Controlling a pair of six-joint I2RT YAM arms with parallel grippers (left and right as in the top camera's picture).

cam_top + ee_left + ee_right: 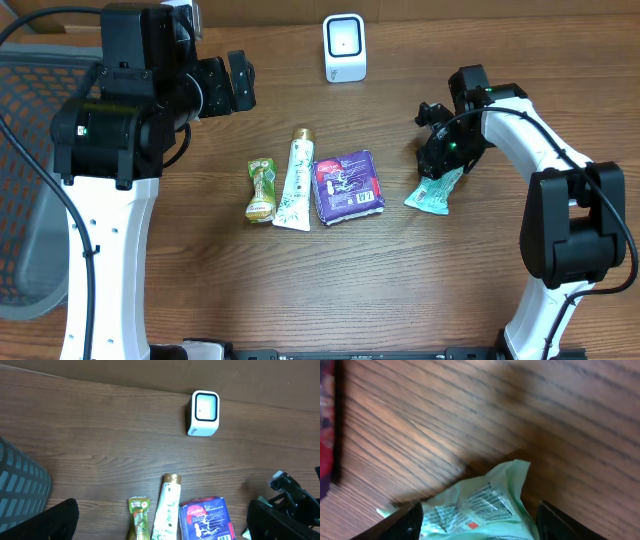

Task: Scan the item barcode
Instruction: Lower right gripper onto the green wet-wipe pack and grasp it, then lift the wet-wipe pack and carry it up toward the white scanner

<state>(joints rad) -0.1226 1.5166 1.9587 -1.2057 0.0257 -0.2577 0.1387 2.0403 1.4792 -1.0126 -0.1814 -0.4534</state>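
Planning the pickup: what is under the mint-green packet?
Only wooden table shows around the mint-green packet, which lies between the jaws of the right end effector; anything beneath it is covered.

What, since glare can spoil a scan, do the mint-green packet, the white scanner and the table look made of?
The mint-green packet looks like thin plastic film: crumpled, creased, glossy highlights over its print. The white scanner seems moulded hard plastic, smooth shell with a dark-rimmed window. The table shows wood grain with a low sheen; veneer or laminate, I cannot tell.

Green sachet (260, 190), white tube (295, 182), purple packet (347, 187) side by side — mesh basket (20, 120) at left.
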